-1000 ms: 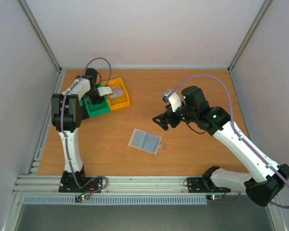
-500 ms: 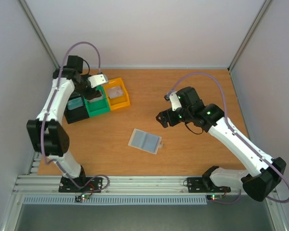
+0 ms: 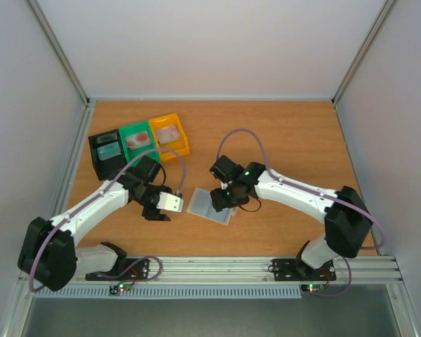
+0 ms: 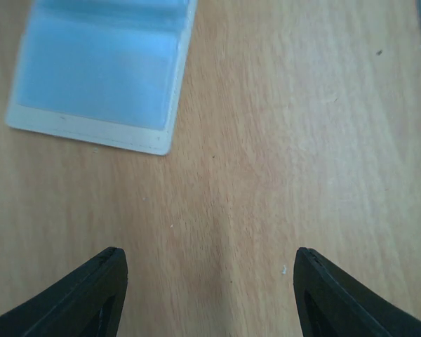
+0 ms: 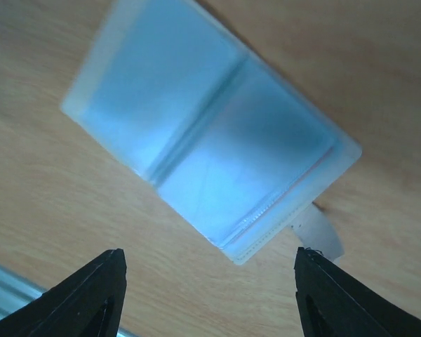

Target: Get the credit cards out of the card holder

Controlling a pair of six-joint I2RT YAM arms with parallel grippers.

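Lying flat on the wooden desk (image 3: 288,133) between both arms, the translucent pale-blue folding card holder (image 3: 200,203) is ungripped; left fingers (image 4: 91,295) and right fingers (image 5: 91,295) hang spread, empty. Reddish-pink card (image 3: 135,140) and pale bluish card (image 3: 109,149) seemingly binned; pocket contents unclear.

Both arms (image 3: 98,201) have white shells, black joints, lilac cables (image 3: 242,130) and small green lights (image 3: 246,168).

Just ahead of the right claw (image 5: 207,254), whose fingers are showing black, the card holder (image 5: 210,133) is showing translucent pale blue with a whitish border and a thin reddish line along one pocket edge. The table (image 5: 42,210) is showing orange-brown wood grain. Well apart from the black-fingered left claw (image 4: 207,256), the black bin (image 3: 105,151), green bin (image 3: 135,140) and yellow bin (image 3: 170,133) are standing out.
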